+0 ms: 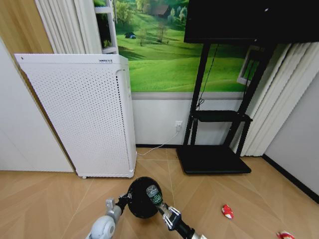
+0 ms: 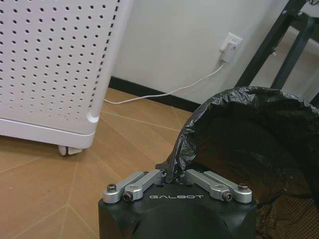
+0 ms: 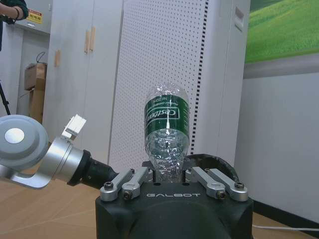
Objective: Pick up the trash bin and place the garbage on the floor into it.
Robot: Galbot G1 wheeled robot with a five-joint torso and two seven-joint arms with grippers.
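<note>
Over bin (image 1: 141, 198), R gripper (image 1: 160, 205) grips bottle (image 1: 153, 194), base visible.

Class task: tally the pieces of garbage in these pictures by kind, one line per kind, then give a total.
Clear plastic bottle with green label, held in the right gripper over the trash bin: 1
Red-and-white crumpled scraps on the floor: 2
Total: 3

"GALBOT" is printed in white on the black housing of the left end effector (image 2: 172, 172) and likewise on the right end effector (image 3: 167, 172). White lettering on the green label of the clear plastic bottle (image 3: 166, 132), clamped in the right end effector, cannot be read with certainty.
</note>
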